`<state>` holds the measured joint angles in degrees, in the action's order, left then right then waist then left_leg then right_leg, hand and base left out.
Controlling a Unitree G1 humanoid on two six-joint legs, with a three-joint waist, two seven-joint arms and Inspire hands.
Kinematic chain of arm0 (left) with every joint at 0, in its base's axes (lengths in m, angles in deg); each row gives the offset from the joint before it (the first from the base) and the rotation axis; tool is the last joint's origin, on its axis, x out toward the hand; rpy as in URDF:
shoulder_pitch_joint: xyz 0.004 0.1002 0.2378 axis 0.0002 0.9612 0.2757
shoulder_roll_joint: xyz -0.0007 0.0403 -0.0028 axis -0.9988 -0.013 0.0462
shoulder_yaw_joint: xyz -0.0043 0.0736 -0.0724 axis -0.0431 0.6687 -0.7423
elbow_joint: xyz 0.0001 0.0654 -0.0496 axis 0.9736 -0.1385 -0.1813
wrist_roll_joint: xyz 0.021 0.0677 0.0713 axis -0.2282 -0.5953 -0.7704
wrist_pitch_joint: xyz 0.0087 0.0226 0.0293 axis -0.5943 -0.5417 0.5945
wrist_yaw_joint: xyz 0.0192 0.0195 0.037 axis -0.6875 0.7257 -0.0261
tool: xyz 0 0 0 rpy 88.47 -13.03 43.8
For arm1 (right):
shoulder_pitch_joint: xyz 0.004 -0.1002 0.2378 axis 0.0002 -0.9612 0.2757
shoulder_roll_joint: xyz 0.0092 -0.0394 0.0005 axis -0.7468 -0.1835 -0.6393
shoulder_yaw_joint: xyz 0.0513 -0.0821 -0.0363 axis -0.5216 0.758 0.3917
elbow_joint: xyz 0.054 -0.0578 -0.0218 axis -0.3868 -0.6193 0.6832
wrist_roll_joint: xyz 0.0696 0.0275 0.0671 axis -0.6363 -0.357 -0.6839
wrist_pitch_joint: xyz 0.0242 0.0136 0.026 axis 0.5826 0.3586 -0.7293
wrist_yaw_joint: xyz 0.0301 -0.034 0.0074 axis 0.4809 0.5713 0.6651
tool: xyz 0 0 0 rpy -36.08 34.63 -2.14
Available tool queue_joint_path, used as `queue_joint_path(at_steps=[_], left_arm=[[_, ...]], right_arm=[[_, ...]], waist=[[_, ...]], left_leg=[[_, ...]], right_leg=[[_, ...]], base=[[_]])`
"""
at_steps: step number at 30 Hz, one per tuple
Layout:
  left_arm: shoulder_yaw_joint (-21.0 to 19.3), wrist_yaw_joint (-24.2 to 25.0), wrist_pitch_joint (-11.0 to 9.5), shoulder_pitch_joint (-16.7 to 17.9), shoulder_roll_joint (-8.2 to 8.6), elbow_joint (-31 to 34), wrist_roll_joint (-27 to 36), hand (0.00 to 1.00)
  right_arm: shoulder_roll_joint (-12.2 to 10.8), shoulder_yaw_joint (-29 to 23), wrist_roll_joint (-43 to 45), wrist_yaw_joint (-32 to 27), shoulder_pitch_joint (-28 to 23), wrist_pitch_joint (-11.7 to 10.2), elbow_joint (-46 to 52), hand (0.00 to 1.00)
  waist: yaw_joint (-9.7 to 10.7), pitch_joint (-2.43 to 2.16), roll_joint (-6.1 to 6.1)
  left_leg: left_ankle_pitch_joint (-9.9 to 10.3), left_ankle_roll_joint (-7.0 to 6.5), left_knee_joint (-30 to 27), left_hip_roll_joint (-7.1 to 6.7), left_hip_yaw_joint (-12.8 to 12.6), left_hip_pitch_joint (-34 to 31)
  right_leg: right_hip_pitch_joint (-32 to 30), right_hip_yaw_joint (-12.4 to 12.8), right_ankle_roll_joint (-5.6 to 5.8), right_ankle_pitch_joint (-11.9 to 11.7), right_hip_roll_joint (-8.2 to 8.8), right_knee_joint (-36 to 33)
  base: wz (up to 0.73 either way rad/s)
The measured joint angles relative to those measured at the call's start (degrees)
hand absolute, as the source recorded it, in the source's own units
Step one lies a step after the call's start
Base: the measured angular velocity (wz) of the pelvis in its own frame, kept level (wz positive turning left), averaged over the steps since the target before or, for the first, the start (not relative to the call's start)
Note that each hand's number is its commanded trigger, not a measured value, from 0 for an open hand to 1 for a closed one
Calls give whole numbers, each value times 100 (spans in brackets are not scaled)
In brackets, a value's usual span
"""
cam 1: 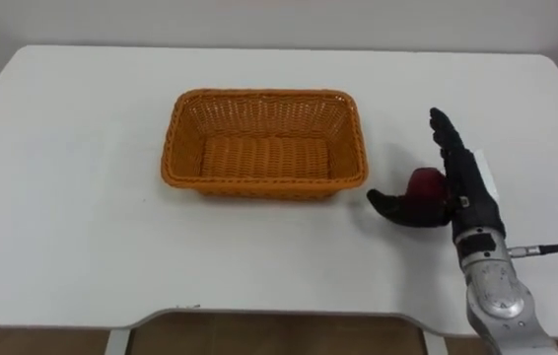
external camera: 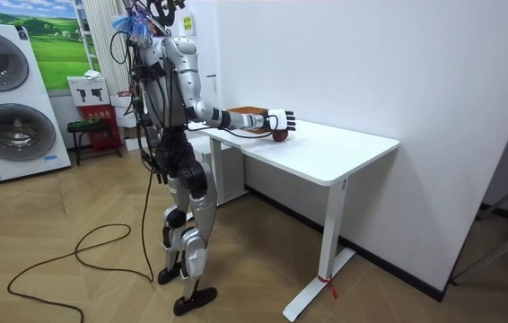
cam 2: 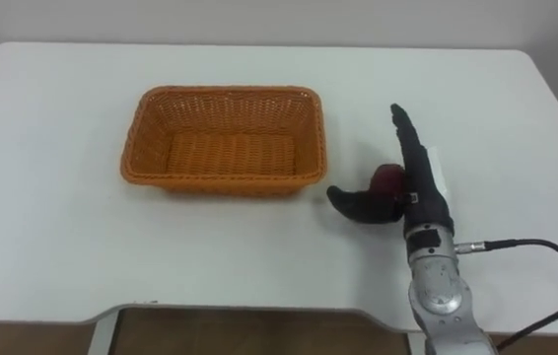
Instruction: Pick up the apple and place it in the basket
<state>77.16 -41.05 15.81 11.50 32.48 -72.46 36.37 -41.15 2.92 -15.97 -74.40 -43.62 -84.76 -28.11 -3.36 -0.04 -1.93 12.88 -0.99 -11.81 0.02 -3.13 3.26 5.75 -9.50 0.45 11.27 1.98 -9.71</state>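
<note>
- The apple (cam 1: 425, 183), dark red, lies on the white table (cam 1: 62, 197) in the crook of the right hand (cam 1: 466, 187), between the thumb and the palm
- The hand is open: its fingers (cam 1: 444, 128) are straight and point away from the robot along the apple's right side, while the thumb reaches out to the left along the apple's near side, only slightly bent
- Palm and thumb sit right against the fruit — whether they press on it or merely touch cannot be told
- The hand is held on its edge above the tabletop, palm turned left toward the apple
- An orange wicker basket (cam 1: 259, 97), rectangular and with nothing inside, stands to the left of the apple, near it but apart; a strip of bare table separates the basket's right wall from the thumb tip
- Nothing lies between apple and basket except that thumb
- In the room view the robot stands upright at the table's long side, right arm stretched forward over the top — a washing machine (external camera: 7, 99) stands behind it on the room view's left
</note>
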Motion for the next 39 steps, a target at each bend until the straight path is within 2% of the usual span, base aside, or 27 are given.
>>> queue_joint_path(at_steps=[5, 9, 18, 25, 29, 32, 35, 38, 39], left_arm=[[2, -52, 26, 0, -15, 1, 9, 0], [2, -54, 26, 2, -24, 3, 6, 0], [-50, -66, 23, 25, -24, 10, 6, 0], [-73, -175, -12, 13, -23, 40, 5, 0], [-94, -177, -11, -1, -21, 39, 7, 0], [-98, -177, -11, -22, -8, 35, 3, 0], [-89, -178, -11, -43, 20, 25, 14, 0], [-90, -177, -13, -92, 71, -5, 2, 0], [-103, -170, -13, -91, 88, -9, 1, 0]], right_arm=[[1, -52, -29, -41, 0, -59, -771, 100], [-2, -123, -32, -122, 23, -282, -979, 100], [0, -230, -34, -169, 15, -499, -1174, 100], [0, -238, -41, -186, 44, -539, -1257, 100], [-23, -297, -83, -233, 83, -534, -1264, 100], [-222, -430, -70, -372, 111, -461, -1193, 100], [-231, -425, -124, -384, 99, -199, -825, 100], [-239, -374, -154, -257, 82, -49, -384, 100], [-240, -371, -136, -211, 65, -25, -172, 100]], waist=[[0, -20, -49], [10, -22, -43], [17, -25, -33], [14, -25, -20], [13, -25, -10], [10, -23, 4], [-7, 5, 53], [6, 39, 126], [4, 25, 154]], left_leg=[[0, 1, 0, 1, 0, 14], [3, 3, -7, 1, 4, 0], [3, 4, -1, 4, 9, 6], [4, 5, 4, 8, 9, 36], [4, 5, -3, 6, 10, 37], [4, 6, -7, 6, 9, 37], [4, 5, 2, 5, 3, 26], [3, 4, 8, 2, 0, -15], [-1, 6, 5, -1, -1, -64]], right_leg=[[27, -20, 0, 0, 0, 3], [25, -32, 1, 0, 0, 0], [40, -78, 1, 0, -1, 8], [75, -82, 1, 0, -3, 14], [84, -100, 1, 0, 1, 12], [85, -101, 1, 0, 0, 12], [59, -78, 1, 0, 0, 3], [-10, -25, 1, 0, -2, -6], [-54, 0, 1, 0, -2, -10]], base=[[0], [1], [2], [0], [0], [0], [-3], [-7], [-5]])
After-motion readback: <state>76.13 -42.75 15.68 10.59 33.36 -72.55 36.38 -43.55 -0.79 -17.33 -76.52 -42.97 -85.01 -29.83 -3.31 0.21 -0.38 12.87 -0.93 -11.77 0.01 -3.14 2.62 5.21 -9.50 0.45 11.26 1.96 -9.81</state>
